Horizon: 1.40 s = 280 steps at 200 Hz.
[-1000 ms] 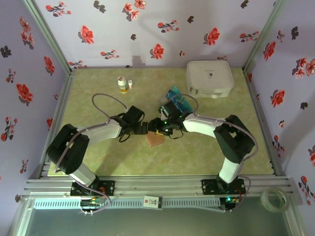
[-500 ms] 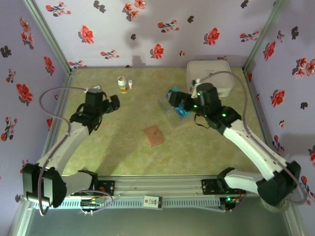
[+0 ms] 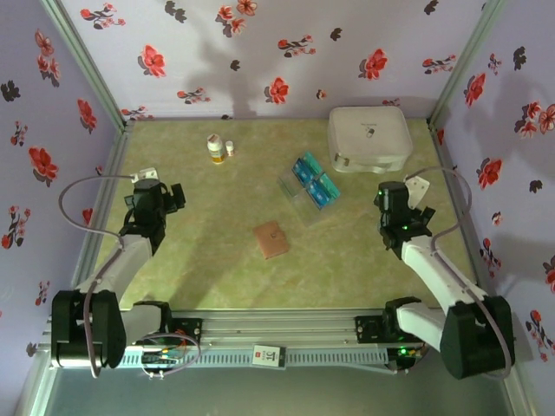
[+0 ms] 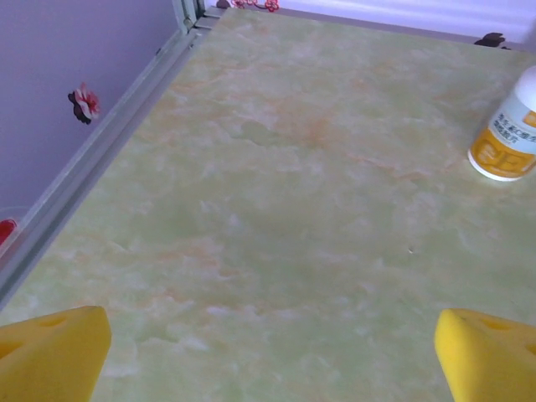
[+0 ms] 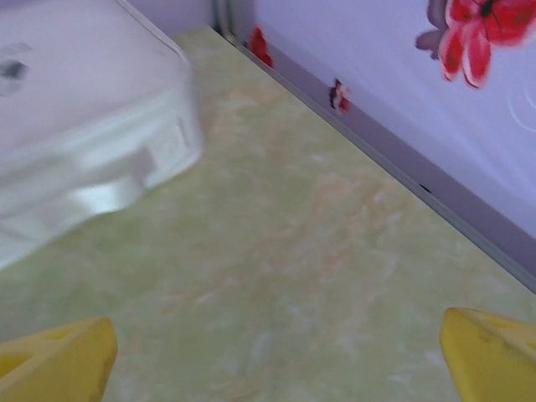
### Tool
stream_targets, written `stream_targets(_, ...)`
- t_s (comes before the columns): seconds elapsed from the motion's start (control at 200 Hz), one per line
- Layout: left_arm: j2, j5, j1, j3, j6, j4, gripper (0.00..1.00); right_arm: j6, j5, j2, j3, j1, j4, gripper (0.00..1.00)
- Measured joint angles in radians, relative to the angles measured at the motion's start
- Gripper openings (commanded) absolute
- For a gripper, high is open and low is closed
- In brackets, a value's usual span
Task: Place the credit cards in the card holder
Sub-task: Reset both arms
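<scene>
The pinkish-brown card holder point(image 3: 271, 239) lies flat in the middle of the table, with nothing touching it. Two bright blue credit cards point(image 3: 305, 167) point(image 3: 323, 191) rest on a clear plastic tray point(image 3: 295, 196) up and to the right of it. My left gripper point(image 3: 163, 194) hangs near the left wall, open, with bare table between its yellow fingertips point(image 4: 63, 345). My right gripper point(image 3: 400, 203) hangs on the right side, below the white case, and it too is open and empty point(image 5: 276, 356).
A big white rounded case point(image 3: 368, 137) point(image 5: 75, 126) stands at the back right. A yellow-labelled bottle point(image 3: 215, 147) point(image 4: 507, 138) and a smaller one point(image 3: 230, 148) stand at the back left. Flowered walls close in the table on three sides.
Both arms have pulled away from the card holder in the middle and folded back to their own sides. The right gripper's jaws opened wider. Card holder and cards stayed put.
</scene>
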Motion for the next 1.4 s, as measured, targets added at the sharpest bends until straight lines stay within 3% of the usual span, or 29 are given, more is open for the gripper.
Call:
stream_targets(0.205,0.137,-0.006,0.02,-0.092,0.043,0.237,1.0,-0.1,0.031,0.142,-0.018,-0.009,0.174,0.99)
stream_targets(0.36,0.236,-0.001,0.024,-0.138,0.079,0.381,1.0,-0.244,0.031,0.253,-0.069,-0.01,0.423,0.99)
stream_targets(0.58,0.356,0.064,0.061,-0.185,0.111,0.66,1.0,-0.327,-0.119,0.361,-0.253,-0.082,0.801,0.99)
stream_targets(0.715,0.385,0.126,0.065,-0.2,0.127,0.673,1.0,-0.338,-0.22,0.455,-0.259,-0.112,0.95,0.99)
stream_targets(0.955,0.385,0.191,0.075,-0.19,0.13,0.694,1.0,-0.325,-0.369,0.47,-0.21,-0.188,0.947,0.99)
stream_targets(1.4,0.385,0.209,0.077,-0.189,0.157,0.708,1.0,-0.322,-0.407,0.469,-0.21,-0.187,0.953,0.99)
